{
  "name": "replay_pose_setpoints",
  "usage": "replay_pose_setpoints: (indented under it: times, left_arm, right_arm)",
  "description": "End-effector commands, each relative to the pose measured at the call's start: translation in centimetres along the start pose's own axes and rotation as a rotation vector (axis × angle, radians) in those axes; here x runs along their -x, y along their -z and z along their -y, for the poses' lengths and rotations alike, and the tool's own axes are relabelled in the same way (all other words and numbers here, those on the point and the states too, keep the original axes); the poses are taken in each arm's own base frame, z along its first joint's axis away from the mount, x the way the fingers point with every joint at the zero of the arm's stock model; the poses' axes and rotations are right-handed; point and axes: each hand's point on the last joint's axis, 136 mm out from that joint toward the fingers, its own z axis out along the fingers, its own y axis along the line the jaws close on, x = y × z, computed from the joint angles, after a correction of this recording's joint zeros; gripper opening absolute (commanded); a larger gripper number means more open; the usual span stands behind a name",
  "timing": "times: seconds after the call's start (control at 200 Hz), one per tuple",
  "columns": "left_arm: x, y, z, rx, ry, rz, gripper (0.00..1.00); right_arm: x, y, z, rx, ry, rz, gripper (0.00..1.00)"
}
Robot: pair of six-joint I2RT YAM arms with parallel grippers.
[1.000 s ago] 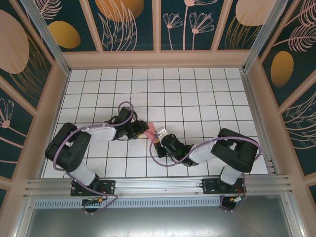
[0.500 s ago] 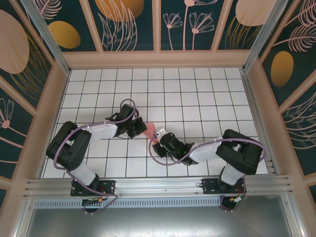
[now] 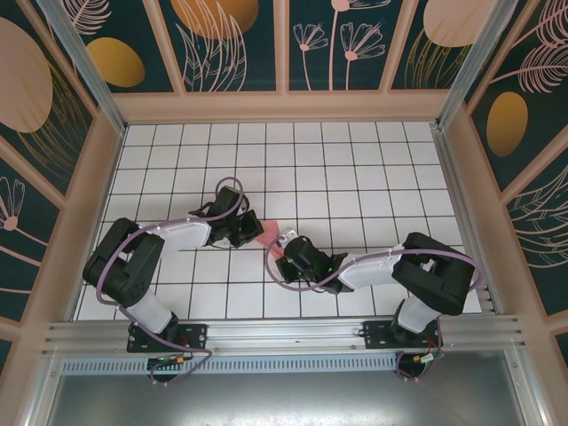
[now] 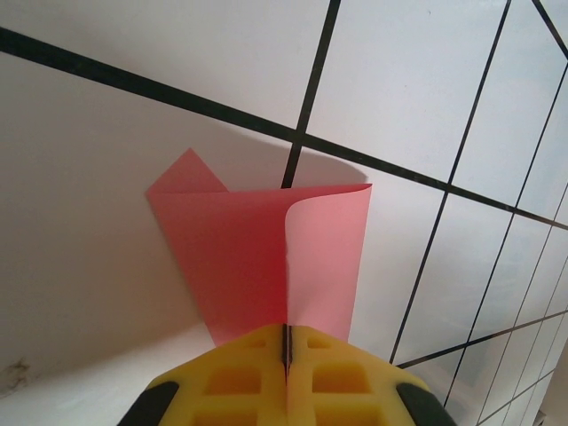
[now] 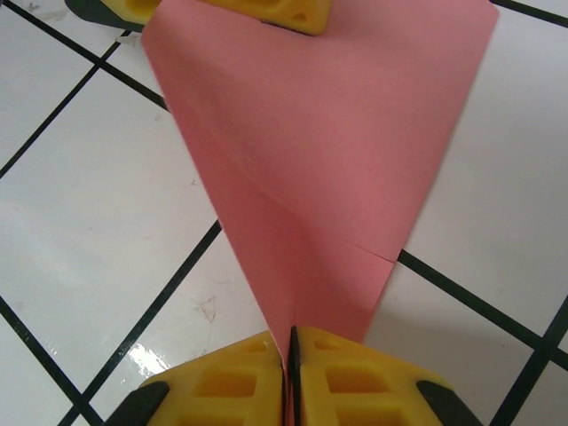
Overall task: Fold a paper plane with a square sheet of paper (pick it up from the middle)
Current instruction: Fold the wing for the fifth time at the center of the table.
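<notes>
Your square sheet of paper (image 3: pixel 271 232) is no longer flat: it is a folded salmon-pink wedge, held just above the table near the middle of the front rows, between the two arms. From the left wrist it (image 4: pixel 266 257) stands up with one flap curling over at the top; from the right wrist it (image 5: pixel 328 160) narrows to a point with a crease running down it.

Both claws are clamped on it. The left gripper (image 4: pixel 286 342) has its yellow fingers pressed together with the paper's edge in the seam, and the right gripper (image 5: pixel 291 342) pinches the narrow tip the same way. From above, the left gripper (image 3: pixel 253 232) and right gripper (image 3: pixel 284 245) sit close together on opposite sides of the wedge.

What changed in the last second: the left claw, then apart, has closed on the paper, and the right arm has leaned in a little. You now have a two-handed hold, which I judge sets up the next crease; the plane is far from finished.

Underneath is a white table (image 3: pixel 355 169) ruled in dark grid lines, slightly glossy. Teal walls (image 3: pixel 231 44) with floral prints enclose it, and an aluminium rail (image 3: pixel 284 333) runs along the near edge
</notes>
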Motion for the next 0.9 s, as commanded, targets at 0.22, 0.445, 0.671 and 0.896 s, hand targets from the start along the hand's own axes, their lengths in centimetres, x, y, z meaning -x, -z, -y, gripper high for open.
replay_pose_setpoints:
  times: [0.22,0.445,0.671,0.896]
  left_arm:
    - [0.1,0.1,0.5,-0.010,-0.011,-0.011,0.04]
    - [0.1,0.1,0.5,-0.012,-0.010,-0.012,0.04]
    - [0.2,0.2,0.4,-0.002,-0.010,-0.002,0.06]
    - [1.1,1.3,-0.1,0.041,-0.008,0.065,0.26]
  right_arm:
    - [1.5,-0.4,0.4,-0.047,-0.007,0.038,0.17]
    - [1.7,-0.5,0.4,-0.049,-0.016,0.046,0.12]
    - [1.1,-0.6,0.4,-0.023,-0.047,0.033,0.03]
    - [0.8,-0.3,0.5,0.091,-0.188,0.033,0.00]
